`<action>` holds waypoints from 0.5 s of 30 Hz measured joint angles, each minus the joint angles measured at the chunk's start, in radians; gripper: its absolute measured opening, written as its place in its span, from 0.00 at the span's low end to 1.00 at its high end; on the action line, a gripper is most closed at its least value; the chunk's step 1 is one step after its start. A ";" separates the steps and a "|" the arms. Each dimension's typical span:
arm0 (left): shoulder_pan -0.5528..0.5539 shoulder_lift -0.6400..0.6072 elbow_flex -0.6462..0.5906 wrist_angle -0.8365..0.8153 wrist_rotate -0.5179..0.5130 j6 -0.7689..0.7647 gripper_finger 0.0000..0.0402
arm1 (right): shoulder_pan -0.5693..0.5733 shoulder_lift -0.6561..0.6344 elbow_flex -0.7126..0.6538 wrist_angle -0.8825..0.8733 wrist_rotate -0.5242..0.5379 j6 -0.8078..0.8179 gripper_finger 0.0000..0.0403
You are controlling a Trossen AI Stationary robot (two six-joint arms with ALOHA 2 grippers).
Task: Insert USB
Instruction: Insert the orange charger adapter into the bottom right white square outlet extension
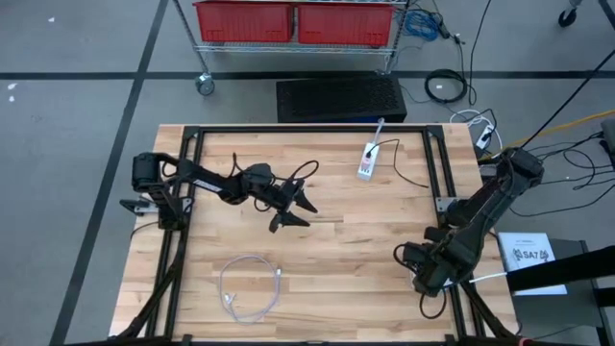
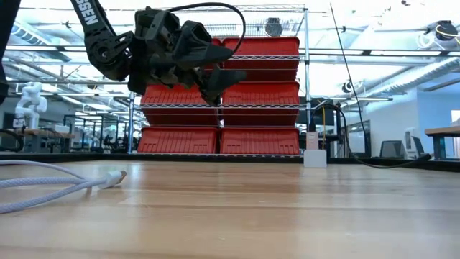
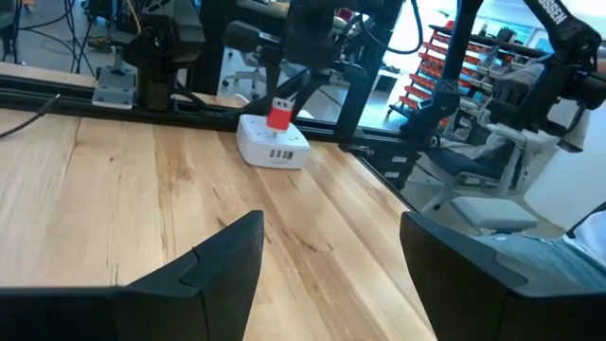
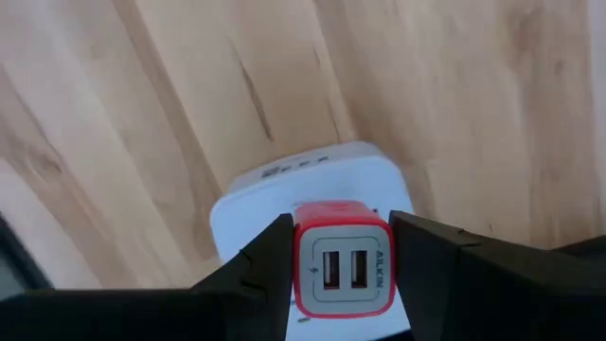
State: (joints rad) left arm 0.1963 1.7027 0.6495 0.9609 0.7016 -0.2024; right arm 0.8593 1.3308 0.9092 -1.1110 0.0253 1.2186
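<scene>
Your wooden table [image 1: 327, 259] fills the middle of the high view. Past its far edge stands a wire rack carrying red bins [image 1: 293, 21]; you cannot see what is in them from any view.

Your left arm reaches in from the left edge. The left gripper [image 1: 293, 207] hangs above the boards near the table's centre with its fingers spread wide, and nothing is between them or touching them. In the low view it sits well clear of the surface.

Your right arm is folded at the near right corner, with the right gripper [image 1: 423, 274] by the table's edge. In its wrist view the fingers are partly closed and stand against both sides of a red charger [image 4: 343, 270]. The charger's two ports face the camera, and a white block sits behind it.

The white power strip [image 1: 368, 160] lies on the far half of the table.

The white cable [image 1: 250, 288] lies coiled on the near left boards, untouched. Its plug end [image 2: 113, 177] rests flat on the wood.
</scene>
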 joint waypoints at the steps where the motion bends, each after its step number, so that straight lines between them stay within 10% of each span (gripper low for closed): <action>1: 0.000 0.000 0.000 -0.001 0.000 0.000 0.63 | 0.002 0.000 -0.002 -0.001 0.019 0.000 0.30; 15: 0.000 0.000 0.000 -0.001 -0.007 -0.001 0.63 | 0.058 0.002 -0.006 -0.043 0.087 0.036 0.30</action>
State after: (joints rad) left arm 0.1963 1.7027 0.6495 0.9600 0.6949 -0.2031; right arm 0.9174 1.3331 0.9031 -1.1544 0.1127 1.2549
